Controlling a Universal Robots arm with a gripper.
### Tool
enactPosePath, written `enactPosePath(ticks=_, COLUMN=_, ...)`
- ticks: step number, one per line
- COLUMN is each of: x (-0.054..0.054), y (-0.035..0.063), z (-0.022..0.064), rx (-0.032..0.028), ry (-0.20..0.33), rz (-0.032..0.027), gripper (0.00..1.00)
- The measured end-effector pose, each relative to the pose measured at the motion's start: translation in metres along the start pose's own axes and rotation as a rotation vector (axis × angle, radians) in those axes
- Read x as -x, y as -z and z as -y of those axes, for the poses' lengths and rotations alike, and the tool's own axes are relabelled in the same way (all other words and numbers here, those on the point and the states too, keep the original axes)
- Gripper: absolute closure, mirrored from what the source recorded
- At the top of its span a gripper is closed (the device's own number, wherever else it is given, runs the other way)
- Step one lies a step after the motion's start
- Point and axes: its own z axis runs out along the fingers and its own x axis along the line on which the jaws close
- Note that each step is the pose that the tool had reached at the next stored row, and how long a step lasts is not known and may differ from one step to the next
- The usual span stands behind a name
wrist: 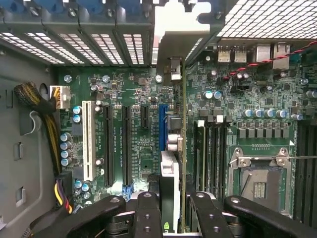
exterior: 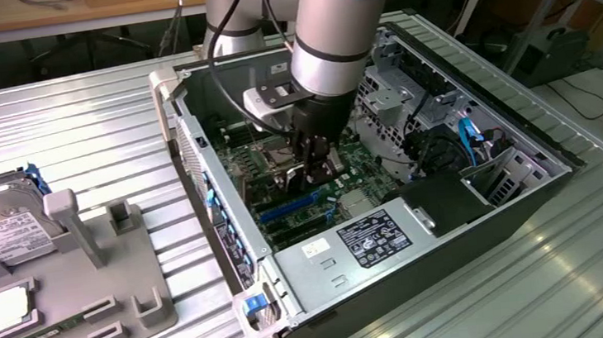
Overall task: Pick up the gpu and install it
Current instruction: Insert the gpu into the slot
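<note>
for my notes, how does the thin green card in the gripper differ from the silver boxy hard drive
The thin green gpu card is inside the computer case, clamped in the gripper; the silver boxy hard drive sits outside in the grey holder. The card is slim, the drive thick and white-labelled. Both are computer parts.
</note>
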Motion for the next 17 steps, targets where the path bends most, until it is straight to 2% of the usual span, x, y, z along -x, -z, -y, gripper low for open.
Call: enactPosePath(ticks=17, x=-0.007, y=-0.0073, z=-0.0054, rx=-0.0001, ry=-0.003, rz=-0.0001, gripper=0.71)
